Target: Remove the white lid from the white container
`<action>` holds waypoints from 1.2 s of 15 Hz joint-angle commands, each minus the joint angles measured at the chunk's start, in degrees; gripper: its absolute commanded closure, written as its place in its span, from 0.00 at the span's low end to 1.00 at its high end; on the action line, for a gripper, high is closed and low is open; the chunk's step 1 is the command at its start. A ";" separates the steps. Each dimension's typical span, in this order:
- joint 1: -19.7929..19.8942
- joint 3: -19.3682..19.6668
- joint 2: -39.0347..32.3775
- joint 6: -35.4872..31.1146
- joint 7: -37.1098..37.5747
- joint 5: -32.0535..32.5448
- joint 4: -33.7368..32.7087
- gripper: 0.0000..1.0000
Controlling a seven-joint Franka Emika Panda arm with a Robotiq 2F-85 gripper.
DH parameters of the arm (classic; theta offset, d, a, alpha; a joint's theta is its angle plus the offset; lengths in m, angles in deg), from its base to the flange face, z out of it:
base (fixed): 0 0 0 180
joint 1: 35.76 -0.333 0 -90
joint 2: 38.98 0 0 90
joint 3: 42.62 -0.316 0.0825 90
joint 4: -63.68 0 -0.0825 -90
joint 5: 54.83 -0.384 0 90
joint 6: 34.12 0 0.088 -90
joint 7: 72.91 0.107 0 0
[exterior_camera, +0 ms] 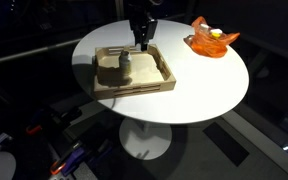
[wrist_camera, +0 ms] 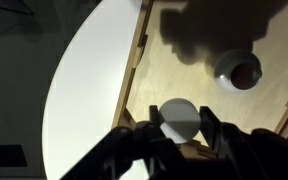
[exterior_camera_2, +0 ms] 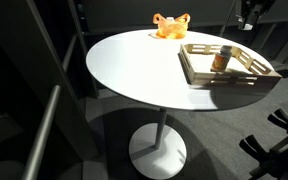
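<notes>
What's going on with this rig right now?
The Panda's gripper hangs over the wooden tray with the white lid between its jaws. The white container stands open in the tray, apart from the lid. An orange plastic bag sits on the table.

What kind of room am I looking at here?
Hard to say; probably a dim office or lab corner: a round white pedestal table carrying a wooden tray and an orange plastic bag, with dark surroundings.

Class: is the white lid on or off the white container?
Off. Wrist view: the white container shows a dark open mouth; the white lid is apart, by the end effector.
</notes>
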 commanded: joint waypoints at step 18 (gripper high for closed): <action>-2.04 1.89 -19.12 0.70 7.54 -1.81 -14.01 0.81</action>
